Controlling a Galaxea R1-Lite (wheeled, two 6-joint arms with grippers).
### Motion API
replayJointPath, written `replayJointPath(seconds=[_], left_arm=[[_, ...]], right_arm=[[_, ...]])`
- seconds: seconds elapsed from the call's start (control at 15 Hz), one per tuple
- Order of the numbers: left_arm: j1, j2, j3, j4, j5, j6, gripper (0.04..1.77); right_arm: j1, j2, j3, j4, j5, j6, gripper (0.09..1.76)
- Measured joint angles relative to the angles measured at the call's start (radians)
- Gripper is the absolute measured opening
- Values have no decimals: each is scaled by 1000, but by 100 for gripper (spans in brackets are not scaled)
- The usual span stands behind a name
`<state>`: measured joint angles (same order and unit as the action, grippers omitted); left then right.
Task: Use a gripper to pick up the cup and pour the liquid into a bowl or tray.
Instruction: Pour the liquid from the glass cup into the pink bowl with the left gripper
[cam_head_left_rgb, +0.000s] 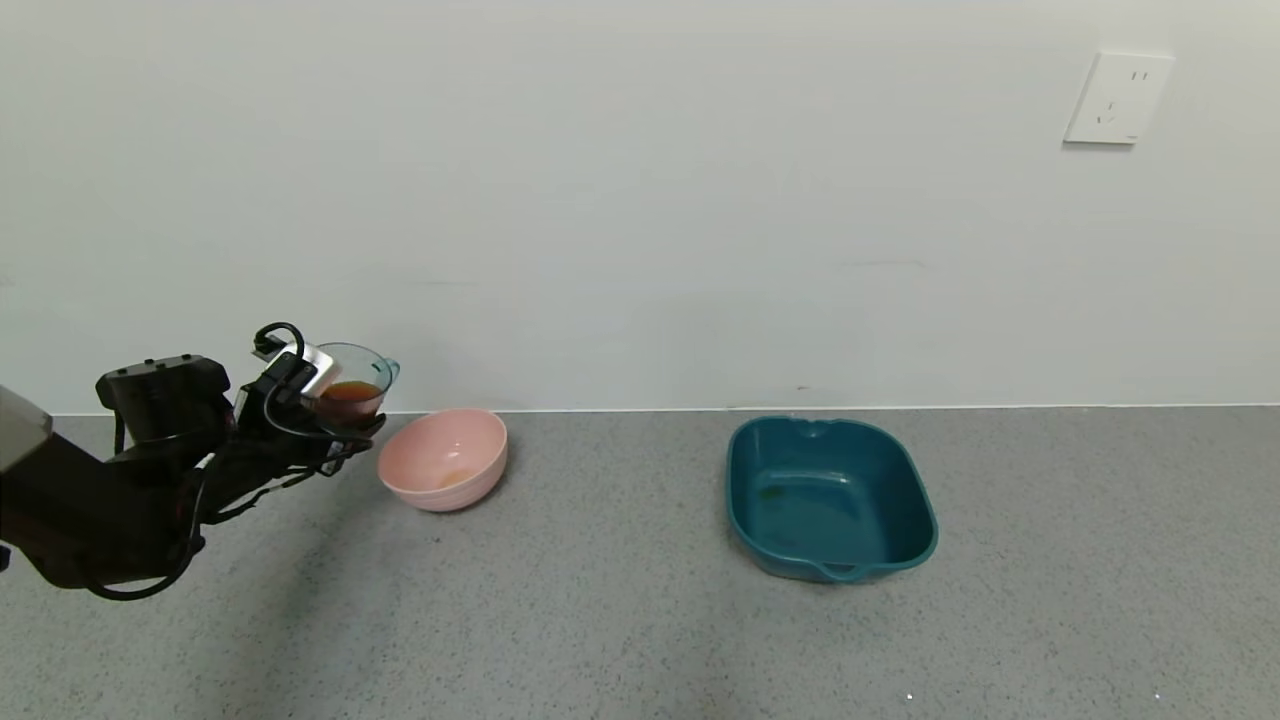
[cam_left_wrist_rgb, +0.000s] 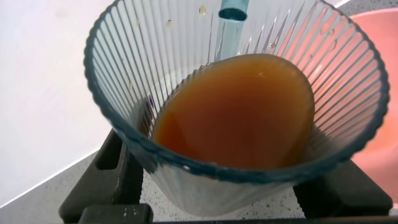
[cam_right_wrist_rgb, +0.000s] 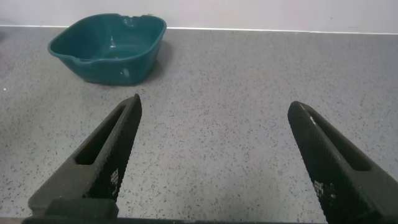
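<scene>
The left gripper jaws grip the ribbed cup at 9 o'clock of the pink bowl, hiding its base; the right gripper jaws are open.

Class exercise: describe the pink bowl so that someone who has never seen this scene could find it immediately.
On the grey speckled counter, look near the white wall, left of the larger teal rounded-rectangular tray. The round pale pink bowl sits beside the left gripper holding the ribbed transparent cup. It alone is pink and round.
</scene>
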<state>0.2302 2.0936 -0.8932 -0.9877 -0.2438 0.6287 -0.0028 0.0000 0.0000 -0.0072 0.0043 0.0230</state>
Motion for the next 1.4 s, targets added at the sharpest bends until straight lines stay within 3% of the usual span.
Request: replayJointPath(seconds=[1.4], left_arm=[[-23,-10,19,-1,80,240,131]], right_arm=[[0,0,0,0,0,0,171]])
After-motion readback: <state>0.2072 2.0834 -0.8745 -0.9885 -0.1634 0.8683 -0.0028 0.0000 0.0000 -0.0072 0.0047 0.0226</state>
